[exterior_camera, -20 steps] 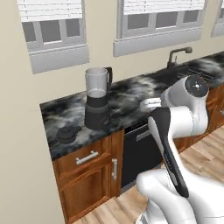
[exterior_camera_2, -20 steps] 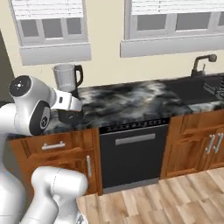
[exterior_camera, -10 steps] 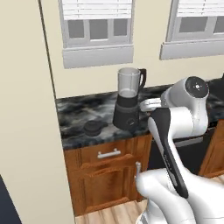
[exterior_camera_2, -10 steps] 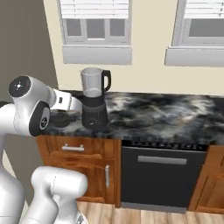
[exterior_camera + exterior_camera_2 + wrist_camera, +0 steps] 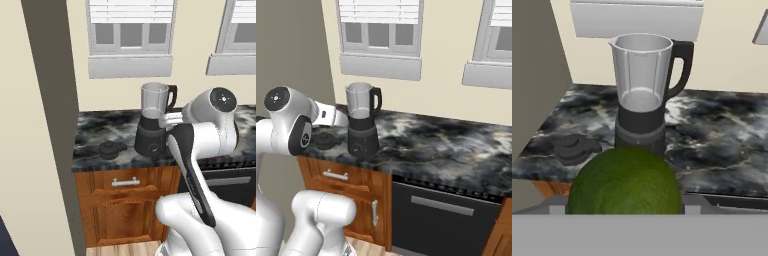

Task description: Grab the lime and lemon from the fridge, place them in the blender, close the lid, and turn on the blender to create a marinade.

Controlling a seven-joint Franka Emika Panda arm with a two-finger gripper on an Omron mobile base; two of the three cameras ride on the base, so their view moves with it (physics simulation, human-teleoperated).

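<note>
Look at your hand view: the round, dark green lime (image 5: 624,181) with bumpy skin sits right at the bottom, close to the camera, and your gripper (image 5: 623,207) is clamped around it, with a grey finger tip (image 5: 558,206) peeking out at each side of the fruit. Past the lime stands the blender (image 5: 643,95), with a clear, see-through jar that gets narrower toward the bottom, a curved black handle on its right side and a dark grey, rounded base. The jar is open on top and looks empty. The small round black lid (image 5: 574,146), shaped like a low dome with a knob in the middle, lies flat on the counter just to the left of the blender base, not touching it. The counter (image 5: 727,140) is shiny black and grey stone with cloudy swirls. In the left base view you can see brown wooden cupboards (image 5: 125,200) with a silver handle under the counter, and your white arm reaches toward the blender (image 5: 152,122)
</note>
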